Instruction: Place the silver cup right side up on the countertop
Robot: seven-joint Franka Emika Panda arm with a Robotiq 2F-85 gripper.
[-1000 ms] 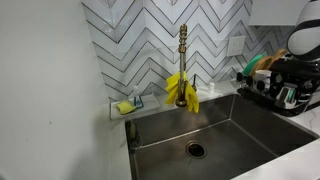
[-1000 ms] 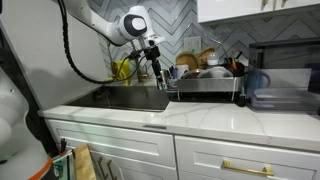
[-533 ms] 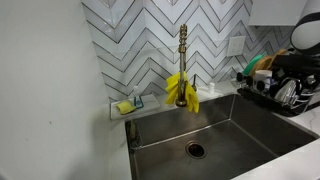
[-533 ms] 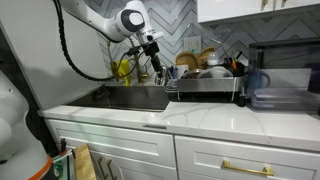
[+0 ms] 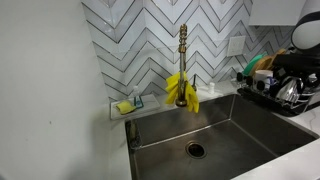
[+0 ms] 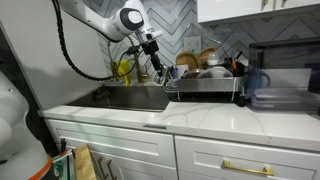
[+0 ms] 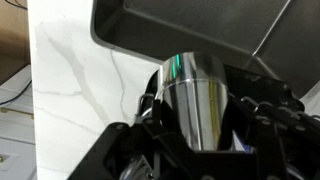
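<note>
Grips the silver cup [image 7: 195, 100] between the dark fingers [image 7: 150, 108] of the gripper [image 7: 200, 125], jaws pressed against its shiny sides in the wrist view; holds it in the air, off the countertop [image 7: 70, 90], whose white veined surface fills the left of that view next to the grey steel sink basin [image 7: 180, 25]; cannot tell from these frames which way the rim faces. Reaches in with the white arm [image 6: 92, 20] from the upper left in an exterior view, ending over the sink's end, just beside the loaded dish rack [image 6: 205, 86] and well above the white cabinets [image 6: 120, 150] with a brass handle [image 6: 245, 168]. Elsewhere, in an exterior view: a brass faucet [image 5: 183, 50] upright behind the basin, draped with yellow gloves [image 5: 182, 92]; a small holder with a yellow sponge [image 5: 127, 106] against the herringbone tile backsplash [image 5: 140, 40], well apart from the gripper; a round drain [image 5: 195, 149] in the basin floor.
</note>
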